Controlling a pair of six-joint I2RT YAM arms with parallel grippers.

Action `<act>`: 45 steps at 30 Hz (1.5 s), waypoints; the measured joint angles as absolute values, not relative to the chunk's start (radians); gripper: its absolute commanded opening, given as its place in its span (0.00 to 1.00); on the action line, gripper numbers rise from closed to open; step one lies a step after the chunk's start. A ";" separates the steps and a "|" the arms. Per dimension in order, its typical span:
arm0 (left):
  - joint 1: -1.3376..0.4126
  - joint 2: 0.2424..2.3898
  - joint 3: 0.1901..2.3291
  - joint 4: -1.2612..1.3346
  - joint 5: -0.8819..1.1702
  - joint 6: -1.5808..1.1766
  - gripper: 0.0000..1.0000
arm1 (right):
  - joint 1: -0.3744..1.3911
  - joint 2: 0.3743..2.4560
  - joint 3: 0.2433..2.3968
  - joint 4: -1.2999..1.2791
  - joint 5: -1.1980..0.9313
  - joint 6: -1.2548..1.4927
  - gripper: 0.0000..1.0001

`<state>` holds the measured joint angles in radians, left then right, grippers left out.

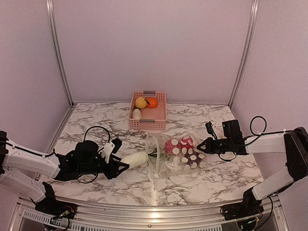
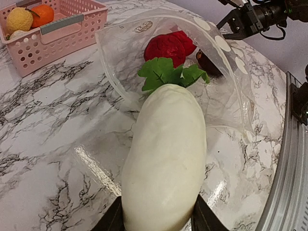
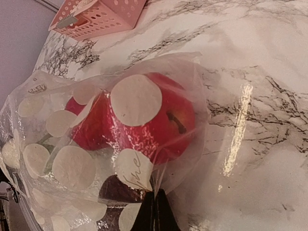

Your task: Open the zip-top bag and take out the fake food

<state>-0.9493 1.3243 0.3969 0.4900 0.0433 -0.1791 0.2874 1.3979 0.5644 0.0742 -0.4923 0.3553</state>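
left claw (image 1: 122, 165) clamped on the white radish (image 1: 135, 159), leaves at mouth of the bag (image 1: 153, 150), right claw (image 1: 202, 146) pinching its right end

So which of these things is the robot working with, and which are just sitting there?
In the job: dotted bag, pinched by the right jaws; white radish, in the left jaws; red fruit and dark piece inside the bag.
Just sitting: pink basket, holding an orange, a yellow fruit and a white piece.
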 measured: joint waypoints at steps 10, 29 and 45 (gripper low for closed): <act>-0.751 1.074 0.390 0.438 0.063 -0.309 0.01 | 0.281 1.398 0.563 0.075 -0.498 0.345 0.00; -0.654 1.648 1.122 0.284 0.004 -0.401 0.06 | 0.281 1.397 0.545 0.097 -0.515 0.344 0.00; -0.654 2.114 1.629 0.080 -0.128 -0.569 0.02 | 0.281 1.389 0.536 0.113 -0.521 0.347 0.00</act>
<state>-0.6537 2.1139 1.6291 0.0795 -0.1280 -0.5694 0.2810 1.3891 0.5358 0.1127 -0.5205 0.3466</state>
